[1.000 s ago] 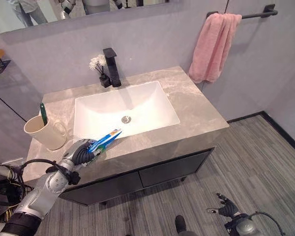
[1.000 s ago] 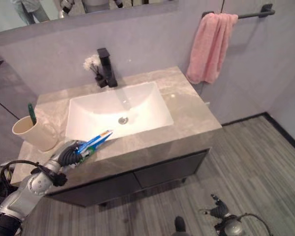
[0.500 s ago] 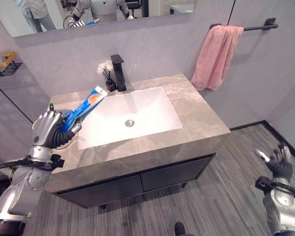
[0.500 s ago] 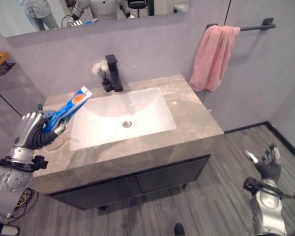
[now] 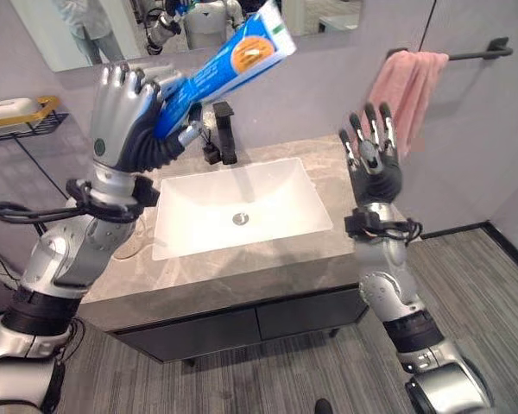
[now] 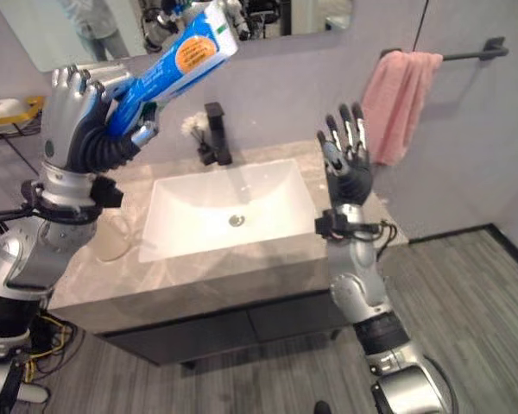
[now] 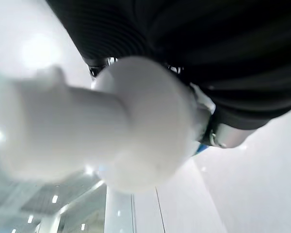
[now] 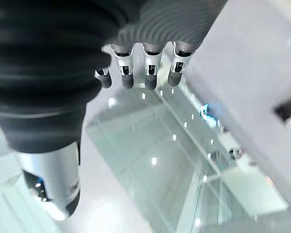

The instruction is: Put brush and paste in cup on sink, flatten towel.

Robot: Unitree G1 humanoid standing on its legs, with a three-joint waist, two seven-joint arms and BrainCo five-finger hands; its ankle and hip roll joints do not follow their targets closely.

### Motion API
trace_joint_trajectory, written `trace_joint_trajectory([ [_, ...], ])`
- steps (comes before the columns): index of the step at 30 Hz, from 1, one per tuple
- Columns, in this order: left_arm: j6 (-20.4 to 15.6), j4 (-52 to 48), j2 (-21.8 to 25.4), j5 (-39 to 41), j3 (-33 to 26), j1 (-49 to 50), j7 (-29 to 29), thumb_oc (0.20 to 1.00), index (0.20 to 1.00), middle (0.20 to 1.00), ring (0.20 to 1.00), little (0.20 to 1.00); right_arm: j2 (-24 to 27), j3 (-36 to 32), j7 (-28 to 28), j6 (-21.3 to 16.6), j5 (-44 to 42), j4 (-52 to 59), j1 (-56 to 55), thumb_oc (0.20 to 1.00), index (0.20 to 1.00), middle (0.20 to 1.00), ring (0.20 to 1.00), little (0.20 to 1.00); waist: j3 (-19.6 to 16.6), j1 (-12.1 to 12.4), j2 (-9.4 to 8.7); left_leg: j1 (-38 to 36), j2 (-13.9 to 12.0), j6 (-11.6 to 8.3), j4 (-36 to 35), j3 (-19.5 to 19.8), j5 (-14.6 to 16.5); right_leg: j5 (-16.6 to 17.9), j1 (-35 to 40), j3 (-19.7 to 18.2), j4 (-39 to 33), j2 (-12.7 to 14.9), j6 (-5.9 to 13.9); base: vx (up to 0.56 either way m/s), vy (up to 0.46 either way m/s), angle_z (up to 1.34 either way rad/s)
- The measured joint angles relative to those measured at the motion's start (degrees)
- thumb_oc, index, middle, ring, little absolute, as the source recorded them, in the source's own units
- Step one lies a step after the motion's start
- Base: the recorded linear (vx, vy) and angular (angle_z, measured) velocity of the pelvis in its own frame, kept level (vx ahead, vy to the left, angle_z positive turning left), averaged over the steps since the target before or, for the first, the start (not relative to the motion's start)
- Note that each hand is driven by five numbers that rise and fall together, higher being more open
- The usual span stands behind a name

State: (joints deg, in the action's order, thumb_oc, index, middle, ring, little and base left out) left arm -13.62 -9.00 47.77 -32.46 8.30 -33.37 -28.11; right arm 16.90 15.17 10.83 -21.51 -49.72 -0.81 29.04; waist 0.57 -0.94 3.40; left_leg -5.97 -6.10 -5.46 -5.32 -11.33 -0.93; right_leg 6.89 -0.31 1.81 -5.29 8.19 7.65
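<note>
1. Blue and white, the toothpaste tube (image 5: pixel 229 65) is held high at upper left of the frame, fingers of the left hand (image 5: pixel 129 121) curled round its lower end, its flat end pointing up and right
2. Its white cap (image 7: pixel 87 136) looms close in the left wrist view
3. Part of the cup (image 6: pixel 110 240) is seen at centre left on the counter (image 5: pixel 242 276), behind the left forearm; the tube should be held up for the right hand to grip too
4. Spread flat and raised at centre right, the right hand (image 5: pixel 373 155) holds nothing
5. Open room lies over the white basin (image 5: pixel 242 211); the black tap (image 5: pixel 224 131) and counter edge are to be cleared
6. Bunched on its rail at upper right, the pink towel (image 5: pixel 406 86) is not yet flattened
</note>
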Motion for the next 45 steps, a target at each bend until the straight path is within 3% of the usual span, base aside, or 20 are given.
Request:
trace_joint_trajectory([
  [3,0.02,0.72,0.46,0.02,1.50,-2.54,-0.93,0.200,0.200,0.200,0.200,0.200,-1.25,0.75,0.58,-0.12,1.09,-0.05,3.42,1.000,1.000,1.000,1.000,1.000,-0.04,0.14,-0.07,-0.02,-0.04,0.01,0.00,0.03,0.02,-0.11,0.13,0.16,-0.10,-0.07,-0.07,0.00,0.006,0.03],
  [7,-0.46,2.37,1.55,0.53,6.62,-6.96,-1.01,0.200,0.200,0.200,0.200,0.200,-2.57,6.52,0.94,-0.36,0.74,-0.78,10.58,1.000,1.000,1.000,1.000,1.000,-0.06,0.18,-0.04,-0.10,-0.22,0.00,0.00,0.05,0.01,-0.11,0.20,0.15,-0.09,-0.26,-0.14,0.00,0.000,0.00],
  [14,-1.22,3.73,4.24,2.86,9.05,-8.56,-0.96,0.200,0.200,0.200,0.200,0.200,-2.06,10.70,-0.26,-0.25,-1.93,-1.15,15.30,1.000,1.000,1.000,1.000,1.000,-0.15,0.17,-0.19,0.06,-0.26,-0.01,0.01,-0.02,0.01,-0.09,-0.02,0.12,0.29,-0.35,-0.17,0.00,0.000,0.00],
  [17,-1.34,4.56,6.30,3.92,11.32,-9.44,-0.76,0.200,0.200,0.200,0.200,0.200,-2.38,13.45,-2.59,0.18,-6.97,-2.63,16.92,1.000,1.000,1.000,1.000,1.000,-0.43,0.26,-0.64,0.16,-0.30,-0.02,0.00,-0.07,0.01,-0.11,-0.17,0.08,0.30,-0.39,-0.20,0.00,0.000,0.00],
  [22,-1.63,4.75,8.31,4.91,13.07,-9.45,-0.48,0.200,0.200,0.200,0.200,0.200,-2.40,13.82,-3.80,0.25,-7.96,-2.51,17.27,1.000,1.000,1.000,1.000,1.000,-1.19,0.39,-1.87,0.65,-0.30,-0.03,0.00,-0.16,0.03,-0.12,-0.85,-0.09,0.28,-0.38,-0.22,0.01,0.001,-0.02],
  [34,-2.81,5.55,8.17,5.36,13.17,-9.40,0.87,0.200,0.200,0.200,0.200,0.200,-4.22,13.93,-3.77,0.17,-7.97,-2.55,17.32,1.000,1.000,1.000,1.000,1.000,-1.30,0.36,-2.04,0.66,-0.28,-0.03,0.01,-0.18,0.02,-0.08,-0.88,-0.18,0.30,-0.40,-0.25,0.00,0.000,0.00],
  [45,-4.59,6.45,5.27,12.32,15.75,-9.06,4.91,0.200,0.200,0.200,0.200,0.200,-5.10,14.84,-5.23,0.13,-9.24,-2.62,17.46,1.000,1.000,1.000,1.000,1.000,-1.37,0.06,-1.95,0.12,-0.28,-0.03,0.01,-0.61,0.03,-0.04,-0.71,-0.90,0.26,-0.49,-0.29,0.00,-0.006,-0.02],
])
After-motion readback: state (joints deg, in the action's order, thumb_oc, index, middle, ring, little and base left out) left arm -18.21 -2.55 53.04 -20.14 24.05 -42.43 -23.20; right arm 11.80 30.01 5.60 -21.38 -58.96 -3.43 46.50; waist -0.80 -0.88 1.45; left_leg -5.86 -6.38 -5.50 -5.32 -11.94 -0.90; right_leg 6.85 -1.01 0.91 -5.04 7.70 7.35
